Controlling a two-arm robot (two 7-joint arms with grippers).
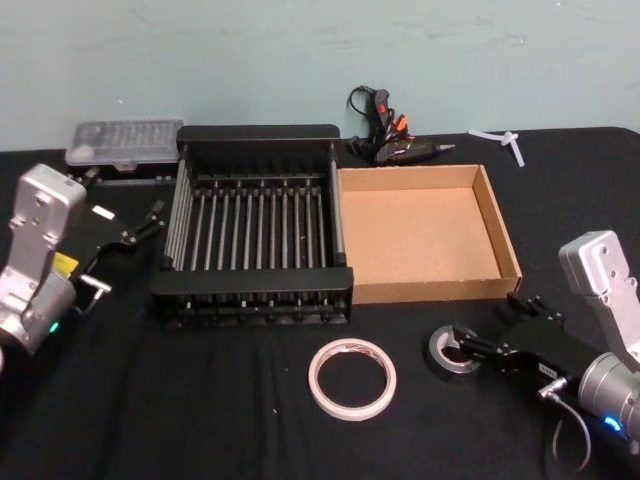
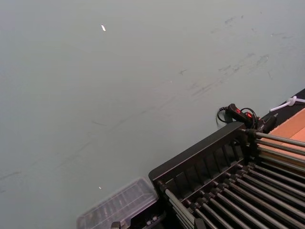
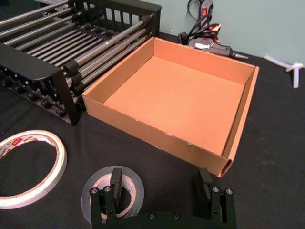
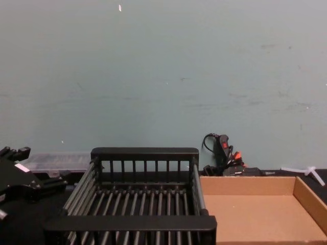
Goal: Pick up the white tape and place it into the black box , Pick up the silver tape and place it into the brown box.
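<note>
grey-silver, the silver tape lies flat on the black table, hole up, just at 6 o'clock of the brown box. the right gripper is spread open at it: one finger hovers over the roll, the other stands outside toward the box, not yet closed. the white tape lies flat at 9 o'clock of the roll. the left gripper hangs at 9 o'clock of the black box; its fingers i cannot tell. the right arm is nearer both tapes.

A glue gun, a clear plastic case and perhaps white sticks lie along the wall.
</note>
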